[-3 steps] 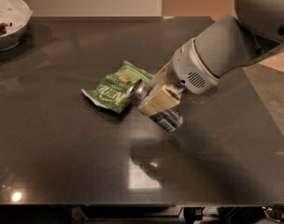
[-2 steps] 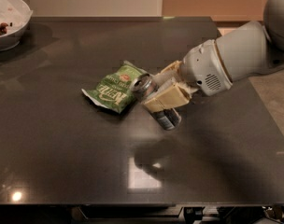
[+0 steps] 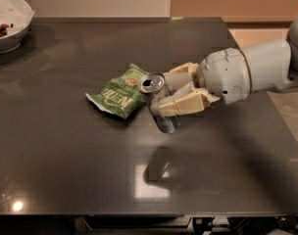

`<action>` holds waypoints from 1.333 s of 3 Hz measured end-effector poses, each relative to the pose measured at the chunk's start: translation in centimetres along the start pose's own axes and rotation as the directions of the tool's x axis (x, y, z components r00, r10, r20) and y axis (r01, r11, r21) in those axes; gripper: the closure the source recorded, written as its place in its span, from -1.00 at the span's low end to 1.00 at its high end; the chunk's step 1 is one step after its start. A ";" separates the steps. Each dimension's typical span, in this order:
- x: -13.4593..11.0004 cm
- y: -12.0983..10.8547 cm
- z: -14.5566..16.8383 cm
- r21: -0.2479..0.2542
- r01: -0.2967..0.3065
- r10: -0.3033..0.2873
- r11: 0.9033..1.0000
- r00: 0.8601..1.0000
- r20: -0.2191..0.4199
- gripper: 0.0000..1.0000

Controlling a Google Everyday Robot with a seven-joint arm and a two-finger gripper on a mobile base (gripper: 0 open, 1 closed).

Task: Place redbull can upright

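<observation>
The redbull can (image 3: 157, 101) is a slim silver-and-dark-blue can with a shiny top and pull tab. It hangs tilted above the dark table (image 3: 65, 151), top end up and toward the camera, lower end pointing down to the right. My gripper (image 3: 171, 96) reaches in from the right on a white arm and is shut on the can's middle, with cream fingers (image 3: 183, 104) on either side. The can's shadow falls on the table below it.
A green crinkled chip bag (image 3: 119, 93) lies flat just left of the can. A white bowl (image 3: 8, 21) with some food stands at the far left back corner. The table's front edge runs along the bottom.
The arm has turned at the wrist. The can, held throughout, has swung from lying nearly level to more upright, with its top now facing up.
</observation>
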State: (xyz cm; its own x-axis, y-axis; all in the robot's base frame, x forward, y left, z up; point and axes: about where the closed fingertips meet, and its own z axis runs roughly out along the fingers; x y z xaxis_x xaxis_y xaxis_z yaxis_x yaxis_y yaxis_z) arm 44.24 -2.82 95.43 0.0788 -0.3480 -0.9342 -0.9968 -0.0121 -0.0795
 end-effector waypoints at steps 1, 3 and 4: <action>0.8 0.2 0.3 -0.070 0.023 -0.017 0.997 0.996 0.092 1.00; 3.1 0.3 1.3 -0.152 -0.031 0.060 0.988 0.979 0.193 1.00; 3.7 0.5 1.5 -0.143 -0.058 0.090 0.988 0.970 0.227 1.00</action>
State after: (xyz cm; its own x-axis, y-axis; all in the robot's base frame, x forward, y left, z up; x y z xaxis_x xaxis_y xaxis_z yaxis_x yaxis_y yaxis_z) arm 44.10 -2.70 91.39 -0.0096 -0.1261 -0.9920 -0.9918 -0.1256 0.0255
